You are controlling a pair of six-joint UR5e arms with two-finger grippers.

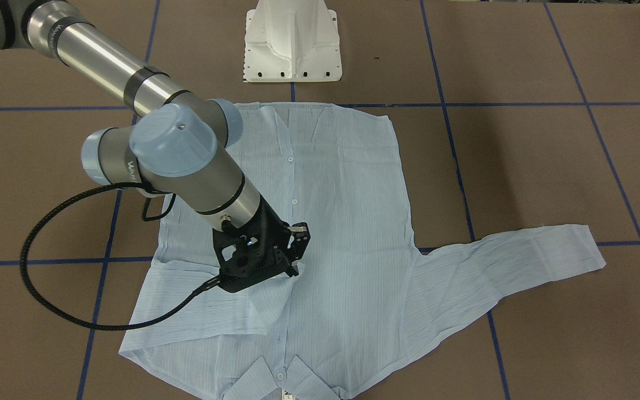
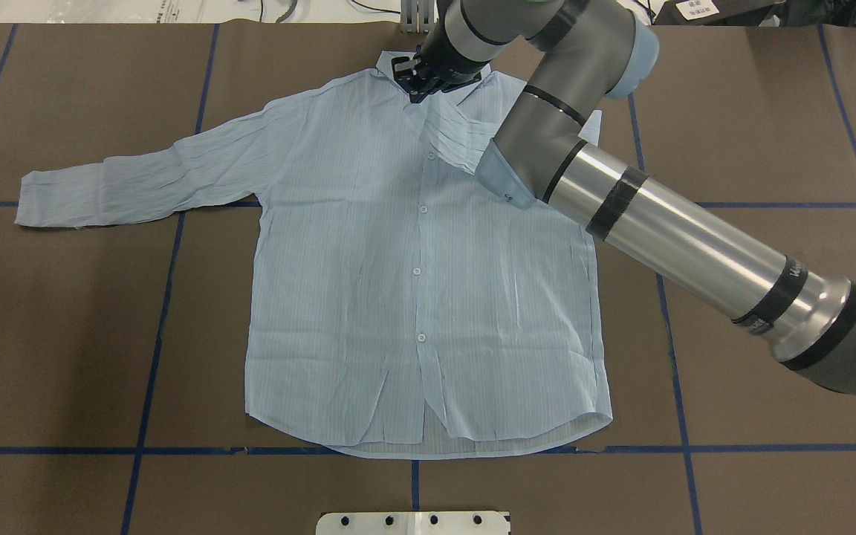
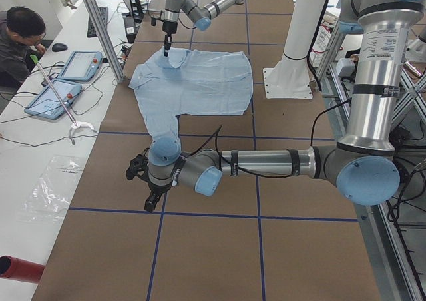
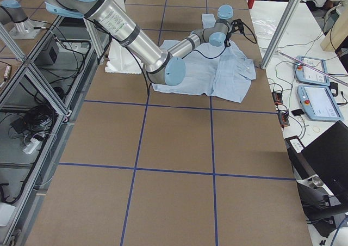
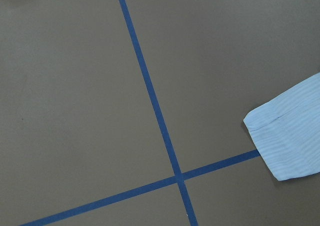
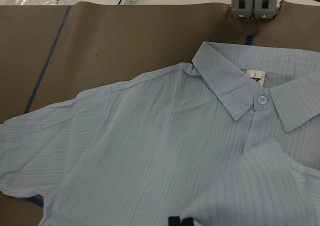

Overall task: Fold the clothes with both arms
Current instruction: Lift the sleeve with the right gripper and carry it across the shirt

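On the table (image 2: 64,334), shirt (image 2: 368,260) with sleeve in right hand (image 2: 414,94).

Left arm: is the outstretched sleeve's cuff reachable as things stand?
Probably yes. The cuff lies flat on bare table with nothing on it, and the left pincer hangs just beyond it. The right arm and right pincer are near the shirt collar, well clear.

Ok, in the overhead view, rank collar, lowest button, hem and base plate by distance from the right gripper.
From the right gripper:
1. Collar, right beside it.
2. Lowest button, down the shirt front.
3. Hem, shirt's near edge.
4. Base plate, beyond the hem, view's bottom.
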